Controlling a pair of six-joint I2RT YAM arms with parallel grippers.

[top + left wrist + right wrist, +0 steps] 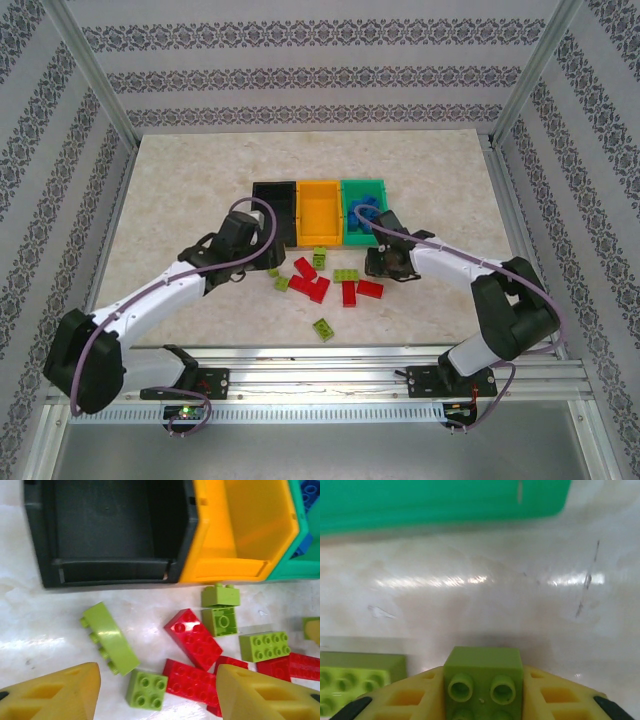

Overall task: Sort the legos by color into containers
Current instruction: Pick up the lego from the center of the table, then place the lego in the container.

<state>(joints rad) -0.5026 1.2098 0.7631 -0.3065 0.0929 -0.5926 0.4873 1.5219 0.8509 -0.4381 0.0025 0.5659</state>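
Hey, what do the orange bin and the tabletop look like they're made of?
Orange bin: moulded plastic, smooth and glossy, slightly translucent where its walls glow. Tabletop: marbled beige, polished, with glare streaks; stone or printed laminate, can't tell.

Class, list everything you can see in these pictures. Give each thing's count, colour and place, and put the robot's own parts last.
black bin: one, black, left end of the row, looks empty
orange bin: one, orange, middle of the row, looks empty
green bin: one, green, right end of the row
blue bricks: several, blue, inside the green bin
red bricks: about five, red, on the table in front of the bins
lime bricks: about six, lime green, loose among the red ones
held lime brick: one, lime green, between the right gripper's fingers
table: one, pale marbled, under everything
left gripper: one, yellow fingers, open over the bricks
right gripper: one, yellow fingers, shut, near the green bin
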